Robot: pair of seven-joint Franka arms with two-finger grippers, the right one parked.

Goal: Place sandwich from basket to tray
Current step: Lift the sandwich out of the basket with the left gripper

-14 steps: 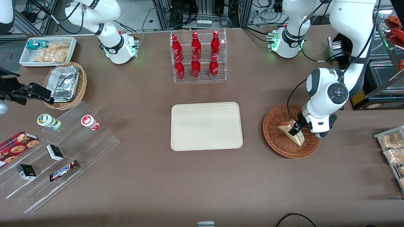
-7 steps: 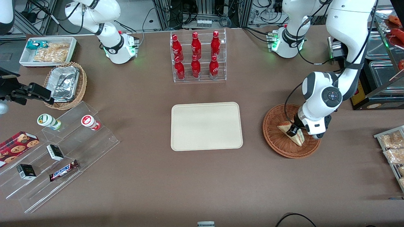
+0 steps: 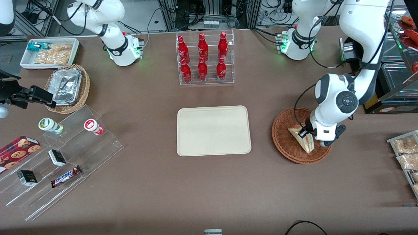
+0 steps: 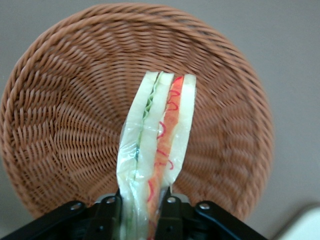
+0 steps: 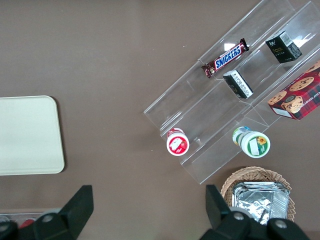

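Claw (image 4: 141,207) clamped on sandwich (image 4: 155,145) above basket (image 4: 60,130): best lift it straight clear of the rim, then carry level to tray (image 3: 214,130).

The gripper (image 4: 142,212) is cut off at six o'clock, only its fingertips (image 4: 107,210) showing; the sandwich (image 4: 156,150) hides the basket (image 4: 65,125) floor beneath it.
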